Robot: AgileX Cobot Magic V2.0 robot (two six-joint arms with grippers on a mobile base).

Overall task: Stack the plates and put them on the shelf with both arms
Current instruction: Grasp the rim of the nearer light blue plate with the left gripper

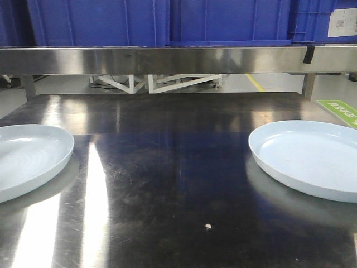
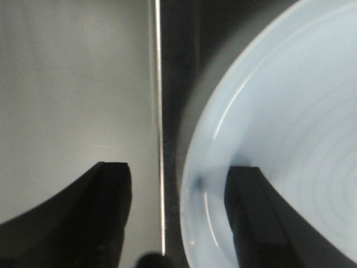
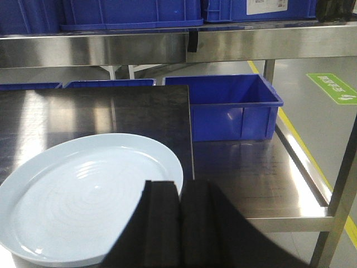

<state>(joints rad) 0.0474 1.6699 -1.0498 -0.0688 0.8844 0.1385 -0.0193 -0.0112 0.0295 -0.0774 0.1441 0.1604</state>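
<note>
Two pale blue-white plates lie flat on the steel table, one at the left (image 1: 28, 156) and one at the right (image 1: 312, 159). The shelf (image 1: 178, 60) runs above the table's far side. No arm shows in the front view. My left gripper (image 2: 179, 172) is open and points straight down over the left plate (image 2: 290, 111). Its right finger (image 2: 251, 212) is over the plate's inside, its left finger (image 2: 106, 206) is outside the rim. My right gripper (image 3: 179, 185) is shut, its tips in front of the right rim of the other plate (image 3: 83, 195), with nothing seen between them.
Deep blue bins (image 1: 167, 22) stand in a row on the shelf. Another blue bin (image 3: 228, 106) sits on a lower steel surface to the right of the table, beside a shelf post (image 3: 340, 184). A small pale crumb (image 1: 208, 226) lies near the table's front.
</note>
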